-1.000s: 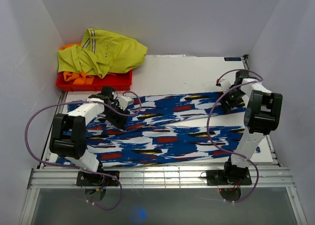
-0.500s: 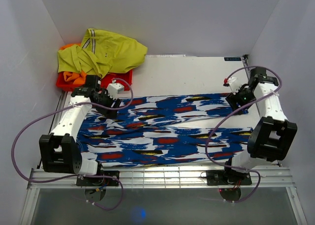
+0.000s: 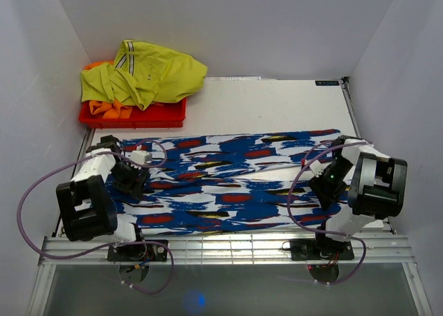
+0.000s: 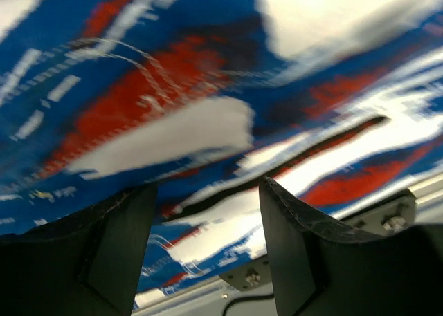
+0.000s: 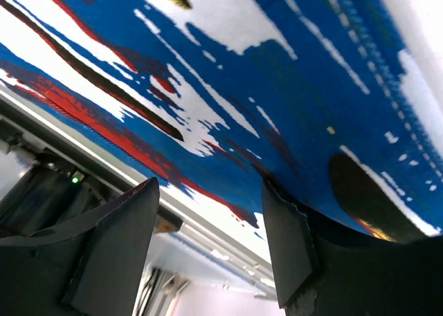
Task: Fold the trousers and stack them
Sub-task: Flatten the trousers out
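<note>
Trousers (image 3: 228, 184) flat, directly under both claws | left claw (image 4: 208, 184) and right claw (image 5: 211, 183) wide, empty | both retreated from far edge within 1 s | 0 folds done, near-edge grasp likely next

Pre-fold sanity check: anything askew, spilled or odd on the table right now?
Only the back-left red bin: the yellow-green garment is heaped on it and hangs past its rim, with an orange garment poking out beneath. The trousers lie spread flat and unfolded, and nothing looks damaged or spilled.
</note>
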Tool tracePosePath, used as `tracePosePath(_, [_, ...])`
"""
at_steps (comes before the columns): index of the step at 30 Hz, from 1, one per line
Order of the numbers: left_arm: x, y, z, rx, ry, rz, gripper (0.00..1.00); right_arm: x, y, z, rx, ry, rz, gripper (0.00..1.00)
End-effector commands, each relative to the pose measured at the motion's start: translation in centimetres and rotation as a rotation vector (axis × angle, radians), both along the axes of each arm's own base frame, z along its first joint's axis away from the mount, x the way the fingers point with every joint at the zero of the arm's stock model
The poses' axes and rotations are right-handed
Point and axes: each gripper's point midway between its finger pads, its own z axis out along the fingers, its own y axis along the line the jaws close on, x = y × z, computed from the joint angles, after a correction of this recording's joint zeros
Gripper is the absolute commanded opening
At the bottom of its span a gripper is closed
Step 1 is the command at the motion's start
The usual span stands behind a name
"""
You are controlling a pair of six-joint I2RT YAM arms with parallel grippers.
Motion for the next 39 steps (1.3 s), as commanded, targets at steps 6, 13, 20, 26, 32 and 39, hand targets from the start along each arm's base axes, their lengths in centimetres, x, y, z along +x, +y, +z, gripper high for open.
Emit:
tracePosePath(6, [5.2, 2.3, -2.7, 0.008, -0.084, 0.074, 0.71, 9.5, -2.6, -3.4, -0.075, -0.216, -0.017, 0.68])
tracePosePath(13, [9.6, 2.5, -2.9, 0.004, -0.123, 0.087, 0.69, 12.4, -3.0, -2.8, -0.082, -0.281, -0.045, 0.67])
tracePosePath(20, [10.5, 0.8, -0.4, -0.067, -0.152, -0.001, 0.69, 13.0, -2.3, -0.7, -0.026, -0.273, -0.026, 0.67])
tracePosePath(26, [11.1, -0.9, 7.4, -0.171, -0.319, -0.067, 0.69, 14.7, 0.8, 6.0, 0.172, -0.381, 0.038, 0.7])
tracePosePath(32, [16.2, -0.3, 8.6, -0.185, -0.417, 0.002, 0.68, 20.9, 3.0, 7.4, 0.256, -0.418, -0.032, 0.68])
tracePosePath(39, [20.8, 0.4, 4.2, -0.204, -0.36, 0.084, 0.67, 27.0, 3.0, 3.5, 0.161, -0.465, -0.056, 0.65])
